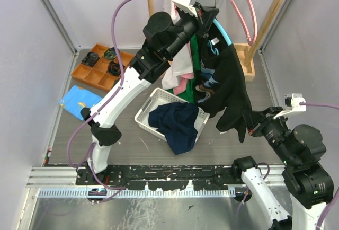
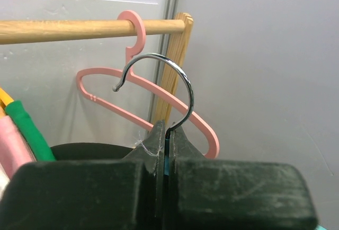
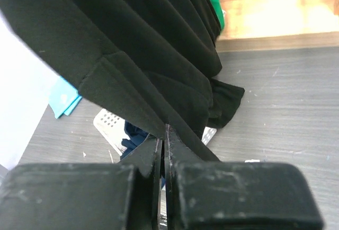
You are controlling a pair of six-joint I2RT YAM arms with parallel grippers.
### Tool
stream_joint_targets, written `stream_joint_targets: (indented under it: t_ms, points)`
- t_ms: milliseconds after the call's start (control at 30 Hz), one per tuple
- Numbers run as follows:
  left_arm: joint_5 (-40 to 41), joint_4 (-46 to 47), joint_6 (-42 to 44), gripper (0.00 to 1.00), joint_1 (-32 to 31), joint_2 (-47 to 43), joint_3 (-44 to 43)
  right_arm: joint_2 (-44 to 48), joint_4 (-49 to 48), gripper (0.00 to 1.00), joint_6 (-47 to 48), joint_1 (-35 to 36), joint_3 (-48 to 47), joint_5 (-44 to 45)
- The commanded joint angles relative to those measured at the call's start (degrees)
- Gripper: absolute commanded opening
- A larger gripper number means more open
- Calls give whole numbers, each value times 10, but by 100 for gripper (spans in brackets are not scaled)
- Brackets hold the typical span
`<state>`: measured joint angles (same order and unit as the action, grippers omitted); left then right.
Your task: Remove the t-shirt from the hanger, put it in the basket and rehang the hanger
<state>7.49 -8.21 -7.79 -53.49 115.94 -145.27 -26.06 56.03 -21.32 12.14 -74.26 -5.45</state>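
Left fingers (image 2: 148, 153) clamped on hanger (image 2: 190, 100) hook; right fingers (image 3: 144, 162) pinched shut on shirt (image 3: 137, 55) hem. Step judged: stripping shirt off. Next move needed: steady pull down, away.

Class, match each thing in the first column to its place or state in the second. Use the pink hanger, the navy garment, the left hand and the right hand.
Column one:
1. pink hanger
2. navy garment
3. left hand
4. right hand

Column two:
A. shut on the black t-shirt
B. hooked over the wooden rail
C. draped over the white basket
D. shut on the metal hanger

Pairs: 1-B, 2-C, 3-D, 4-A
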Motion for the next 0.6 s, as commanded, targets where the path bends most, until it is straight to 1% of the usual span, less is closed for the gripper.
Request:
stream_joint_targets:
  t_ms: [0, 267, 400, 467, 500, 533, 567]
  points:
    - [34, 38, -29, 0, 16, -50, -9, 1, 33, 1, -40, -2, 24, 47]
    - [57, 45, -48, 0, 25, -62, -6, -15, 61, 1, -95, -2, 85, 61]
    - [60, 48, -58, 0, 30, -65, -6, -30, 67, 1, -97, -2, 101, 54]
    - [56, 48, -63, 0, 32, -64, -6, -28, 50, 1, -90, -2, 95, 43]
    - [53, 47, -65, 0, 32, -64, -6, -23, 33, 4, -83, -2, 87, 39]
    - [48, 45, -66, 0, 32, -63, -5, -16, 16, 11, -78, -3, 79, 37]
    - [43, 42, -70, 0, 32, -62, -4, -9, -2, 22, -71, -2, 71, 35]
